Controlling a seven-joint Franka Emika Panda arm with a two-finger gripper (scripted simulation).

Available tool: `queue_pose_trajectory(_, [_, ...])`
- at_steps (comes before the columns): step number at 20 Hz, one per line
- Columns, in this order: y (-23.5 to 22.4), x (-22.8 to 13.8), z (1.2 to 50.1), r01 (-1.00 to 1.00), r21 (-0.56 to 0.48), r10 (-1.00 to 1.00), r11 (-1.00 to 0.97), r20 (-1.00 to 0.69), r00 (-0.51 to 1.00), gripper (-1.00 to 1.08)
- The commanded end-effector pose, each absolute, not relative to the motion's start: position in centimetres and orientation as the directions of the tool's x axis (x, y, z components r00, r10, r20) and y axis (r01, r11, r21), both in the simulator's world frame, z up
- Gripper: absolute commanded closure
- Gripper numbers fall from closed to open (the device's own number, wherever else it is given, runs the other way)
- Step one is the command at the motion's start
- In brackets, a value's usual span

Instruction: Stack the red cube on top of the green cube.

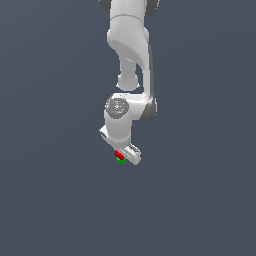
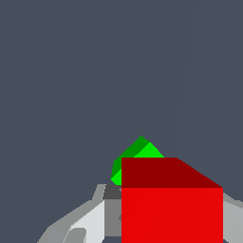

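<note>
The gripper (image 1: 121, 154) clasps the red cube (image 2: 172, 209), faces square to its fingers (image 2: 90, 220); green cube (image 2: 135, 155) sits just beyond, turned corner-on, partly hidden.

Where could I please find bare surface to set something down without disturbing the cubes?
The grey surface lies bare on the exterior view's left and right of the arm, and below the cubes. The only crowded spot is under the gripper, where the red cube is held near the green cube.
</note>
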State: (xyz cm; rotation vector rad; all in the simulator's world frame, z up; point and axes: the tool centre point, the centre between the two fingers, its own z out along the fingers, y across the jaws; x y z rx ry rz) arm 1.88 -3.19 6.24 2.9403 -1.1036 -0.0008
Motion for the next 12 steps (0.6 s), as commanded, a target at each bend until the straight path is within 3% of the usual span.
queue_pose_trajectory(1, [-3.36,2.12,6.2,-0.657,0.0,-0.657,-0.754,0.0,0.754,1.08])
queue_pose_trajectory(2, [-3.35,2.14,6.21,-0.657,0.0,-0.657,-0.754,0.0,0.754,1.08])
queue_pose_trajectory(3, [-3.35,2.14,6.21,-0.657,0.0,-0.657,-0.754,0.0,0.754,-0.92])
queue_pose_trajectory(12, [-3.35,2.14,6.21,-0.657,0.0,-0.657,-0.754,0.0,0.754,-0.92])
